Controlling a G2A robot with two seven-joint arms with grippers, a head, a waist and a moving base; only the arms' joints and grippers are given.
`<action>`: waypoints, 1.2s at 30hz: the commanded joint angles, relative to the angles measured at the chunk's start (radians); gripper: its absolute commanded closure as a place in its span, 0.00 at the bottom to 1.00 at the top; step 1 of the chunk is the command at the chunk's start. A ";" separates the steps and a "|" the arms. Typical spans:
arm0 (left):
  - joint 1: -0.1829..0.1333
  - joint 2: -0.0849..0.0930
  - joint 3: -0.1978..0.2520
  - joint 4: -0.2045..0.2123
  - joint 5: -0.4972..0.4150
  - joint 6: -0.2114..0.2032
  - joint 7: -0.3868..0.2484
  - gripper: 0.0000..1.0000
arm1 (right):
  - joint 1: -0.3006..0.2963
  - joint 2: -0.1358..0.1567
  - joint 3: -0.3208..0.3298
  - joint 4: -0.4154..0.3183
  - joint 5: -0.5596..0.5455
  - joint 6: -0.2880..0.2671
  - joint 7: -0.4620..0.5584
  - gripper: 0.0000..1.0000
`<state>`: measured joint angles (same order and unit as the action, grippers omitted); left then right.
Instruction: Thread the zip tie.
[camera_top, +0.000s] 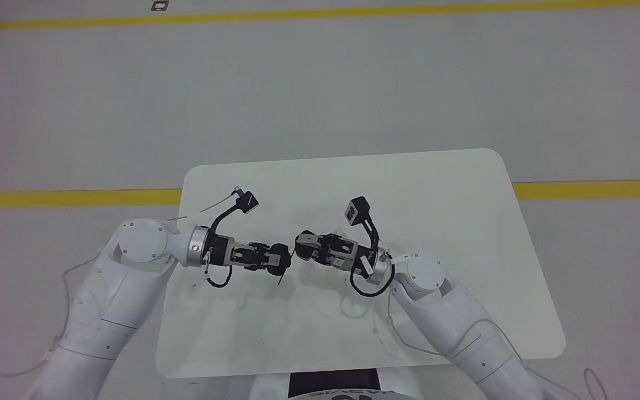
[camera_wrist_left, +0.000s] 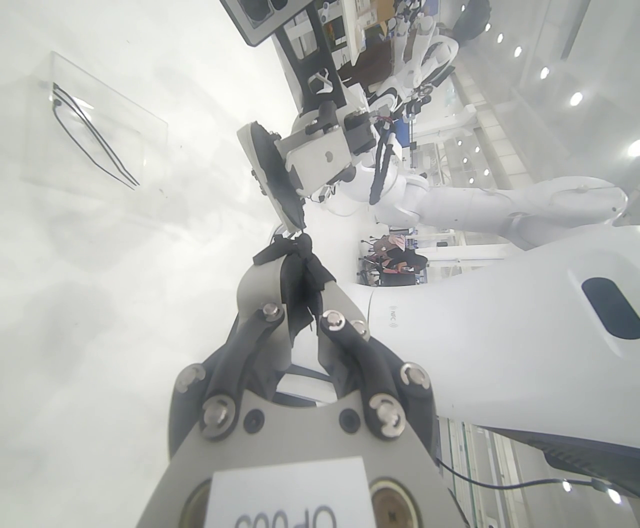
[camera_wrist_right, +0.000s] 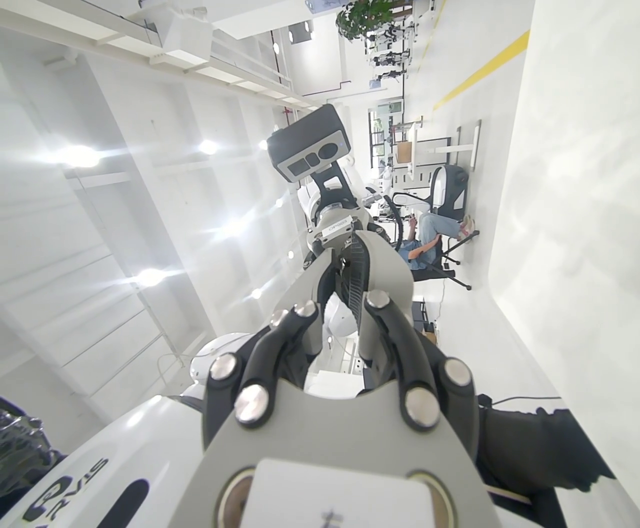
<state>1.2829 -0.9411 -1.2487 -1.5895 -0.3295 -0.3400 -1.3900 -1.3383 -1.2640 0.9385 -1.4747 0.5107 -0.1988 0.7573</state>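
Zip tie (camera_wrist_right: 357, 280): ribbed strap pinched in closed right gripper (camera_wrist_right: 347, 240), above table (camera_top: 450, 200) centre | left gripper (camera_wrist_left: 296, 250): also above table centre, jaws closed, contents hard to see | step, we judge: handing the tie from left to right | next: left gripper opens to release the tie.

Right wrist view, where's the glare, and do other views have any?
Right wrist view: ceiling lights flare into starbursts behind the right tool, shut on the zip tie. Left wrist view: small bright spots overhead. Top view: table evenly lit, no glare.
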 joint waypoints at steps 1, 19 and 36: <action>0.000 0.000 0.000 0.000 0.000 0.000 0.000 1.00 | 0.001 0.000 0.000 0.000 0.000 0.000 0.000 0.90; 0.000 0.000 0.000 0.000 0.000 0.000 0.000 0.00 | -0.004 -0.004 0.005 0.011 0.008 -0.014 -0.018 1.00; 0.016 0.007 -0.030 0.037 -0.013 0.000 0.108 0.00 | -0.103 0.008 0.095 -0.029 0.052 -0.107 -0.134 1.00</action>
<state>1.2978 -0.9340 -1.2784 -1.5621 -0.3607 -0.3402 -1.3040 -1.4330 -1.2557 1.0307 -1.4982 0.5651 -0.2947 0.6454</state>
